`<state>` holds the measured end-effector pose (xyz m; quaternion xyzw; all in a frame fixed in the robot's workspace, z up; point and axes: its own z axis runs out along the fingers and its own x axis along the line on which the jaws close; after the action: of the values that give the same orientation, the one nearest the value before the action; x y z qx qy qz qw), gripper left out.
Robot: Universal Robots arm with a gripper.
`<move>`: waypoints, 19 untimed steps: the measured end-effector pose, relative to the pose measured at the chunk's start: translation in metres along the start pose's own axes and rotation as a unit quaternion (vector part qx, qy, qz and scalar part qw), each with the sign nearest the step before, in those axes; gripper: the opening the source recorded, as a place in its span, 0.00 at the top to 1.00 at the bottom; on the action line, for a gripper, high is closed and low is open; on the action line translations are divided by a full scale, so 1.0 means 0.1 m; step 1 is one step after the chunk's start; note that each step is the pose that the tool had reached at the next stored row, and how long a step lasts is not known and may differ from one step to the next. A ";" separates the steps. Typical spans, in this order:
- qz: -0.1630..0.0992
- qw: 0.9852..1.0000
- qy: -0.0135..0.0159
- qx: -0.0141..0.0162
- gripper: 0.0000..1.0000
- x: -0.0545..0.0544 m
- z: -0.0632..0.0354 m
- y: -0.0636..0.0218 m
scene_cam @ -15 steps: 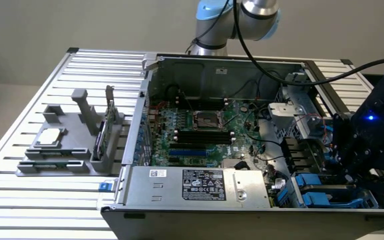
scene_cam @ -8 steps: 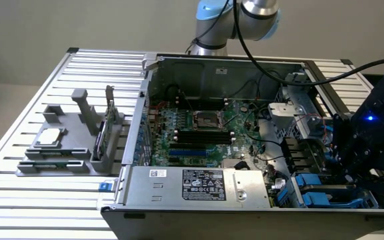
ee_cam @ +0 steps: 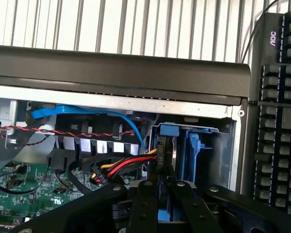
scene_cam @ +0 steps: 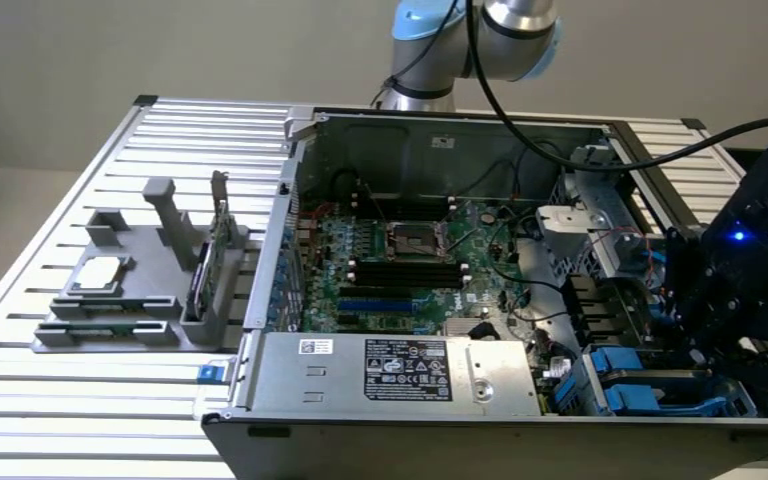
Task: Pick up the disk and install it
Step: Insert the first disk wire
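In the wrist view my gripper reaches down into the drive bay at the corner of the open computer case. Its two black fingers stand close together, shut on the thin edge of the disk. The disk stands on edge between bright blue plastic rails, inside the grey bay. In the exterior view the black gripper hangs over the bay at the case's near corner on the exterior view's right. There, blue carriers lie just below it. The disk's label is hidden.
Red, yellow and black cables and a blue cable run close beside the bay. The motherboard and power supply fill the case. A grey fixture on the exterior view's left holds a chip and a card. A keyboard lies beside the case.
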<state>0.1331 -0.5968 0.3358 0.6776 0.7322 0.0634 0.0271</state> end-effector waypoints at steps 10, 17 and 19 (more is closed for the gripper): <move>0.013 1.000 -0.002 -0.001 0.83 0.00 -0.004 -0.004; 0.027 1.000 -0.003 -0.001 0.83 0.02 -0.016 -0.003; 0.029 1.000 -0.004 -0.001 0.83 0.03 -0.016 -0.005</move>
<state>0.1322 -0.5944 0.3374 0.6985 0.7123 0.0626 0.0290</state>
